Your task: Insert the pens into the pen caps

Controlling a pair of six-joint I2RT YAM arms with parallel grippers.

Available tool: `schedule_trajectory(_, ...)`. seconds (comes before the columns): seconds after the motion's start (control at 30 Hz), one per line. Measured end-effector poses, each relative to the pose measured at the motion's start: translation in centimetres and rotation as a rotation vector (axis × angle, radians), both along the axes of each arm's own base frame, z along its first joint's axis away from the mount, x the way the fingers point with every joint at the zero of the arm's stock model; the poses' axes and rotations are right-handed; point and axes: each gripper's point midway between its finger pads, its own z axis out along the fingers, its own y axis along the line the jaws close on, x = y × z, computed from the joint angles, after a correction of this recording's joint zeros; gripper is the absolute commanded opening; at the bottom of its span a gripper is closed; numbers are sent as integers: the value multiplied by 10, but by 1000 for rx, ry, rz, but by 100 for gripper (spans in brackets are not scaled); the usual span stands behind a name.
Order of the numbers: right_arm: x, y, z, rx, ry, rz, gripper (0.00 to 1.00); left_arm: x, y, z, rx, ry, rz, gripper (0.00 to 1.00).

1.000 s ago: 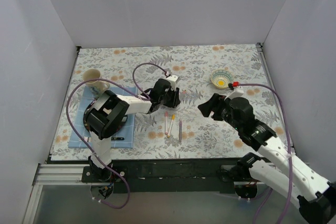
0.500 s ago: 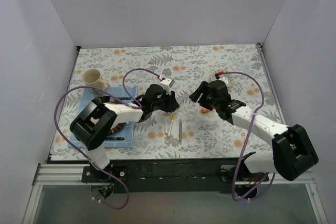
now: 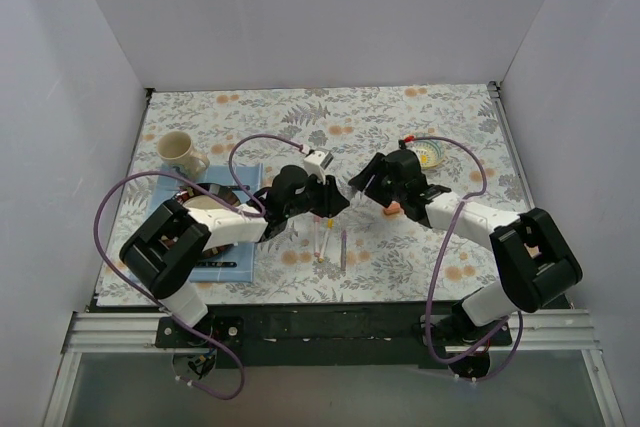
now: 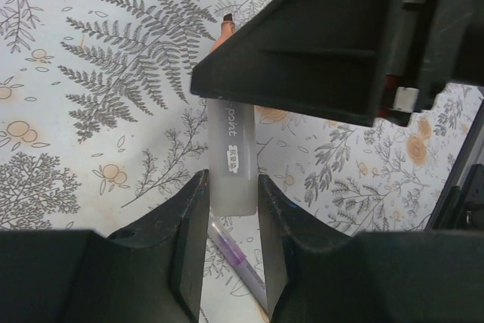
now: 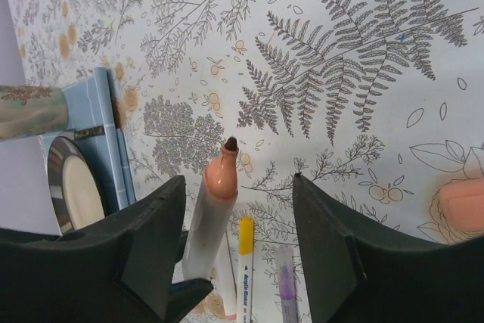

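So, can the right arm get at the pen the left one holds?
Likely yes: the pen, clamped in the left fingers, pokes its orange tip between the open right fingers, nothing blocking.

We catch one clear word here: "point", in white letters running along the barrel of the pale pen (image 4: 231,149) pinched in the left pincer (image 4: 232,206). Right below that word sits a small white tag with dark characters, and they are too tiny for us to read. Over on the right wrist view, the yellow-tipped pen (image 5: 245,262) carries a line of fine blue print on its white barrel, too small for us to read.
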Motion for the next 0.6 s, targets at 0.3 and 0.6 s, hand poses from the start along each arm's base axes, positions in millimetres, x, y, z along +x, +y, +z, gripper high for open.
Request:
schedule_trajectory(0.3, 1, 22, 18, 101, -86, 93, 1, -14, 1, 12, -29, -15, -21, 5)
schedule_trajectory(0.6, -51, 28, 84, 250, -446, 369, 1, -49, 2, 72, -133, -15, -124, 52)
